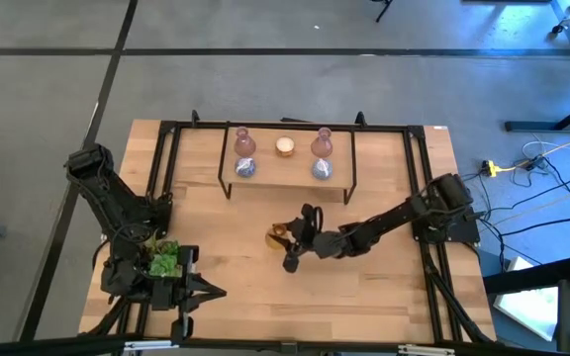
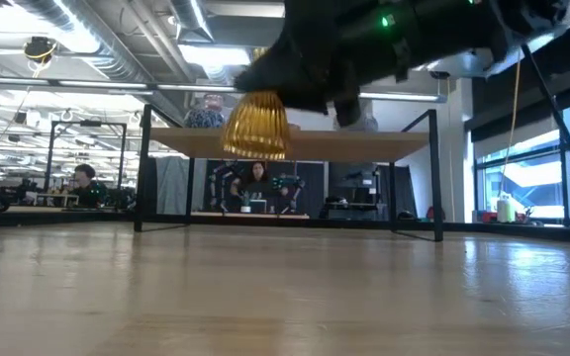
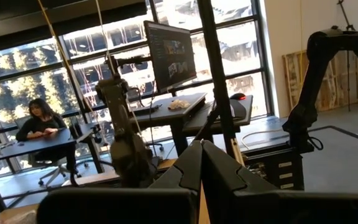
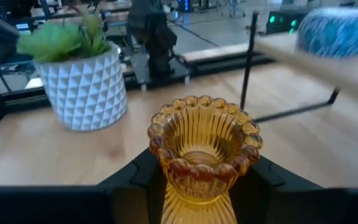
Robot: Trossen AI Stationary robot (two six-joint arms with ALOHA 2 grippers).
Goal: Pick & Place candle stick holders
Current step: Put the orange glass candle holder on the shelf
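The right pincer (image 4: 194, 186) is closed part-way on the amber holder (image 4: 204, 146), its 2 dark fingers clamping the ribbed stem below the beaded rim. In the low view the amber holder (image 2: 256, 127) hangs clear above the bench (image 2: 285, 297), so it is carried, not resting. From above, this pincer (image 1: 290, 237) sits near the middle of the bench, just in front of the raised shelf (image 1: 287, 176), with the holder at its tip.

The holder looks like pressed glass: rigid, smooth and probably slippery, brittle if knocked against the shelf's metal frame. The narrow waist under the flared cup seems the safest place to grip, as the flare above stops it sliding down.

On the shelf stand 2 pink holders (image 1: 244, 142), 2 silvery-blue round holders (image 1: 245, 167) and 1 cream-white holder (image 1: 285, 147). The green succulent (image 4: 82, 71) in its white pot sits on the bench near the left pincer (image 3: 201, 180), which waits fully closed and empty at the bench's front left.
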